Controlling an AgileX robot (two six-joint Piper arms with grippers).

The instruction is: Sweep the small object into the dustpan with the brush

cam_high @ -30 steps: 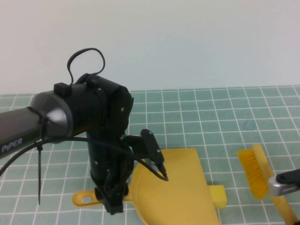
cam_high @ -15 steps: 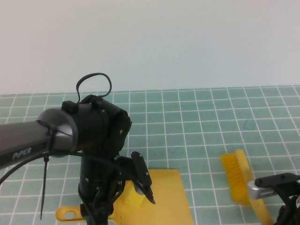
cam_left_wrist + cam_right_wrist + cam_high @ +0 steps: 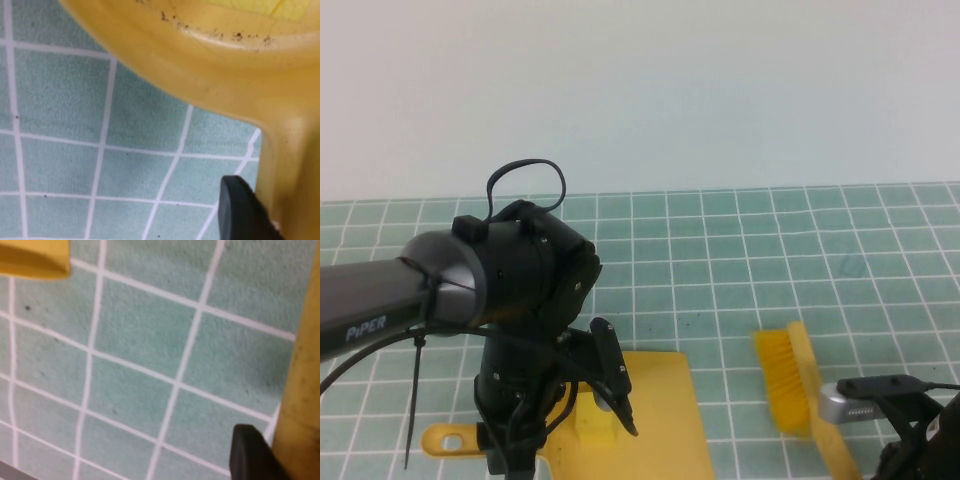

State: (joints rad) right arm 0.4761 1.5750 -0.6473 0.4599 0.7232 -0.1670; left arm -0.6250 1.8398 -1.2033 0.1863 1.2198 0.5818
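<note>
Near the front edge of the green gridded mat (image 3: 740,250), the yellow dustpan (image 3: 660,420) is held above the mat with its handle (image 3: 450,438) pointing toward the robot's left and its wide pan spreading toward the right and the near edge. A small yellow block (image 3: 595,428) sits on the pan surface, just beside the black bulk of the left arm (image 3: 510,290) that hangs over it. That arm reaches in from the left and bends down so that the left gripper (image 3: 515,455) comes down at the handle, low in the high view and mostly hidden by the wrist. To the right, well apart from the pan, the yellow brush (image 3: 790,380) is held above the mat with its long axis running from the far bristle end back toward the near right corner, its bristles facing left toward the dustpan. The right gripper (image 3: 920,440) sits at the near end of the brush's handle. From above, neither gripper's fingers can be made out. The left wrist view adds what is hidden there: a black fingertip (image 3: 245,210) pressed against the neck of the dustpan handle (image 3: 290,165), clamped on it. The right wrist view shows one black fingertip (image 3: 252,452) lying against the yellow brush handle (image 3: 300,390), gripping it.
</note>
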